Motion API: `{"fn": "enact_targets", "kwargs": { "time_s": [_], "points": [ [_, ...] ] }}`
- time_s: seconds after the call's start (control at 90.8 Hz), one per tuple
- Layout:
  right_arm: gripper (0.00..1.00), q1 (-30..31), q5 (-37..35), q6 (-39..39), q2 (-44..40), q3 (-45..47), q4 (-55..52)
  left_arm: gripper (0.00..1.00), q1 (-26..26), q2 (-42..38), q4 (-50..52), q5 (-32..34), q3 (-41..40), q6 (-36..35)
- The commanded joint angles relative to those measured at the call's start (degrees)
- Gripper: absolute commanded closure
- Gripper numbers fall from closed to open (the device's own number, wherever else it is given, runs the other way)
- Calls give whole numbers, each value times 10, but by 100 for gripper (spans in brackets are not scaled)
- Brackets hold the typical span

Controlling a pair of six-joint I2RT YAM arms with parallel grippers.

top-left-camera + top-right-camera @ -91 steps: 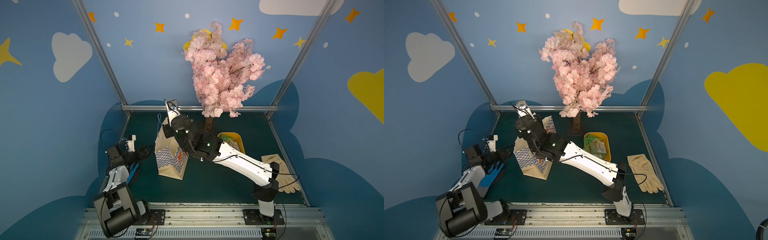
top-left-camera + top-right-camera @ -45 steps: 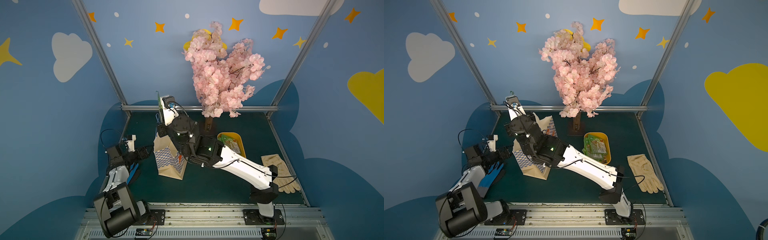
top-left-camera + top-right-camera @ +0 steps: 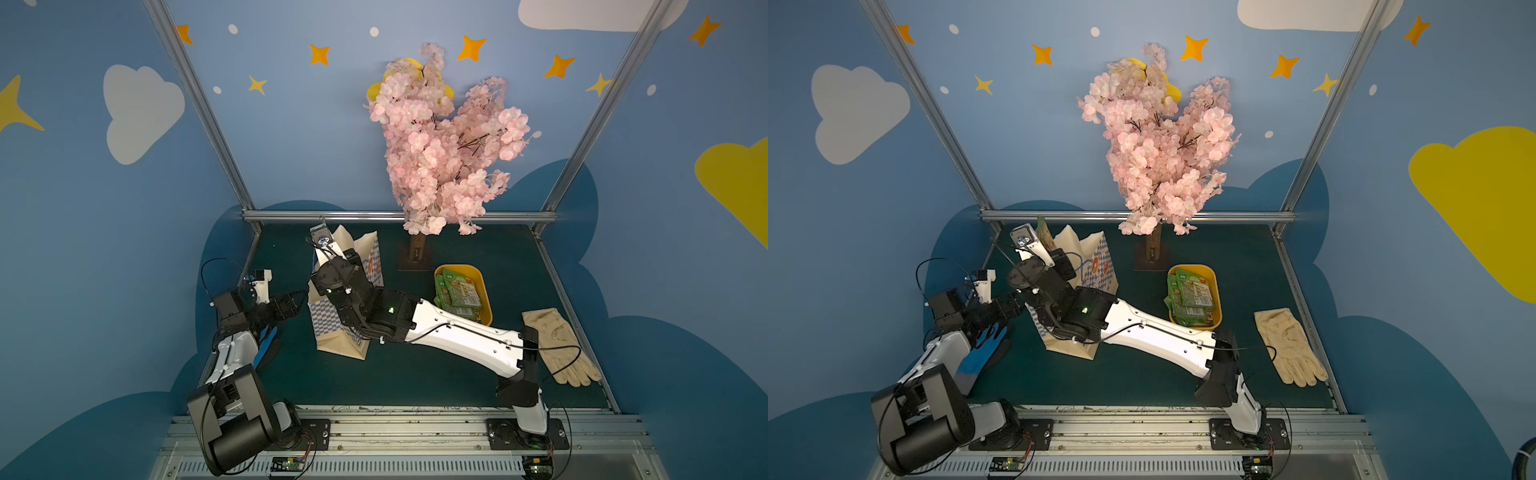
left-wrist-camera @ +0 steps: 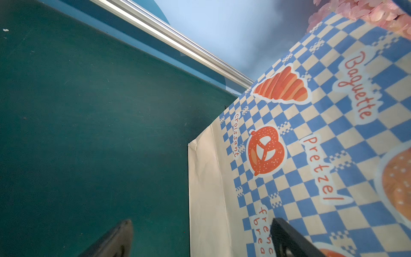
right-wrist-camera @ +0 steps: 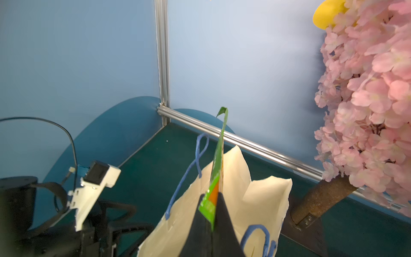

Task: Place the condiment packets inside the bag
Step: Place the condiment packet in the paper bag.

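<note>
Packet (image 5: 219, 160) stands edge-up at the open mouth of the bag (image 5: 255, 195), clenched in the right claw (image 5: 210, 198); the left claw (image 4: 200, 224), released, sits at the bag's 9 o'clock. It is best tipped down inside, clear of the handles (image 5: 200, 155), before letting go.

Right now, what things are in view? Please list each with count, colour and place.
bag: one, blue-and-white checkered, standing open on the table, left side
held packet: one, green and orange, upright by the bag's mouth
other packets: several, green, in the tub
tub: one, yellow, right of the bag
tree: one, pink blossoms, at the back
beige glove: one, beige, right edge
blue glove: one, blue, beside the left arm
left gripper: one, black, open, beside the bag
right gripper: one, black, shut on the held packet
</note>
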State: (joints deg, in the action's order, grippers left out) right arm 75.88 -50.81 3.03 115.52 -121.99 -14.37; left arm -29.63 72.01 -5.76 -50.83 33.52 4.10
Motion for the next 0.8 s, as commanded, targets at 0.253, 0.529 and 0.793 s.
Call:
{"fn": "enact_targets", "kwargs": {
  "time_s": [0.253,0.529,0.793],
  "points": [
    [45,-17,-11,7,-47,-3,6,0,-3,1,-7,-11,-1,-2],
    [33,7,-13,-30,-104,9,-7,0,-3,4,-7,-13,1,-1],
    [31,17,-22,-10,-319,276,-3,0,-3,5,-6,-14,1,-1]
  ]
}}
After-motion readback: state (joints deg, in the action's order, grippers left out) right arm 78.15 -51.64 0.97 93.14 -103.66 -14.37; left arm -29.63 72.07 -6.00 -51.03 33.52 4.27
